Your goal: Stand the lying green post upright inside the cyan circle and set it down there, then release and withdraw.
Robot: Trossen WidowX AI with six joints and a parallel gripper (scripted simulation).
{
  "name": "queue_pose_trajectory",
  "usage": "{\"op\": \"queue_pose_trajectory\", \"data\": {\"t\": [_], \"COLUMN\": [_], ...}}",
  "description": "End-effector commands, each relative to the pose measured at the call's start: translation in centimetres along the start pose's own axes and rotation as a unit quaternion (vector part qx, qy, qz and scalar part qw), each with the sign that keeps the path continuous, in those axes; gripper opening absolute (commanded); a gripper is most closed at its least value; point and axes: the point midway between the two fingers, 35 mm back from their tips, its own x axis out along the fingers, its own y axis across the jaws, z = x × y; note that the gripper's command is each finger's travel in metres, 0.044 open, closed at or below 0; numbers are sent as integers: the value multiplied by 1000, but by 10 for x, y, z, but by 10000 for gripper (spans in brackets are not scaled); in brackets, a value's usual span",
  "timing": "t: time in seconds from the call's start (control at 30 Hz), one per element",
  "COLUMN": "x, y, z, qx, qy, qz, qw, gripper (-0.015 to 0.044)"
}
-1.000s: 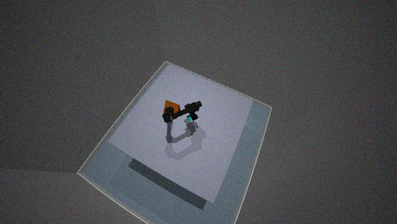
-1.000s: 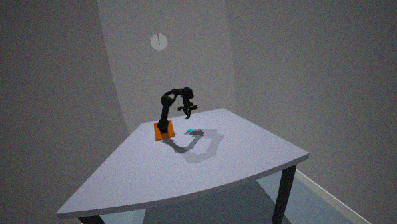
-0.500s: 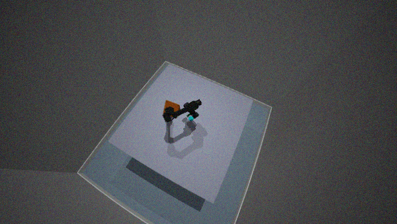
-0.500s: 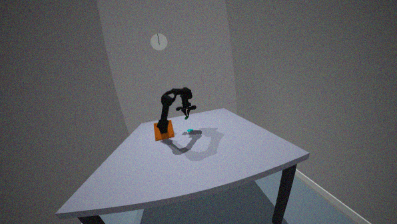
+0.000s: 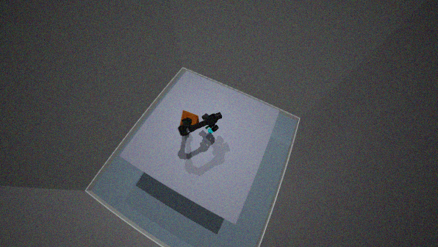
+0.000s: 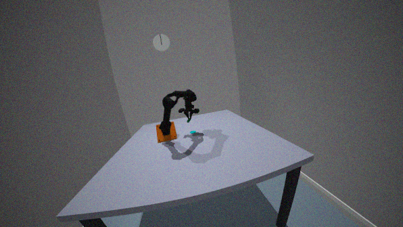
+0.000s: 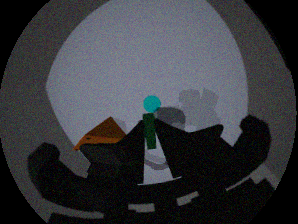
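Observation:
The green post [image 6: 188, 120] [image 7: 149, 132] is dark and short, held off the table at the fingertips. In the wrist view it is a narrow bar between the fingers; its exact tilt is too small to tell. My gripper [image 6: 189, 118] [image 7: 148, 122] points down and is shut on the post, above the table. The cyan circle [image 5: 210, 130] [image 6: 193, 132] [image 7: 152, 104] lies flat on the table, below the gripper and a little to the right in the exterior view. It shows just beyond the post's end in the wrist view. The post is mostly hidden by the arm in the top view.
The orange base plate [image 5: 189, 116] [image 6: 172, 130] [image 7: 109, 131] carries the arm on the pale table [image 5: 220, 184] [image 6: 135, 182]. Arm shadows fall beside the circle. The table's edges lie well away from the gripper.

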Motion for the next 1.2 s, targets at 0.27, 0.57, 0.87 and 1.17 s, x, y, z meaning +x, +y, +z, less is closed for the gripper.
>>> {"op": "queue_pose_trajectory", "data": {"t": [0.27,0.57,0.87,1.17], "x": [7,11,14,17], "y": [4,6,8,9], "z": [-4,-6,-7,-8], "qx": [-2,-1,-1,0], "qy": [-27,-50,-76,-102], "qz": [34,57,77,96], "qw": [999,997,994,990], "gripper": [23,23,23,23]}}
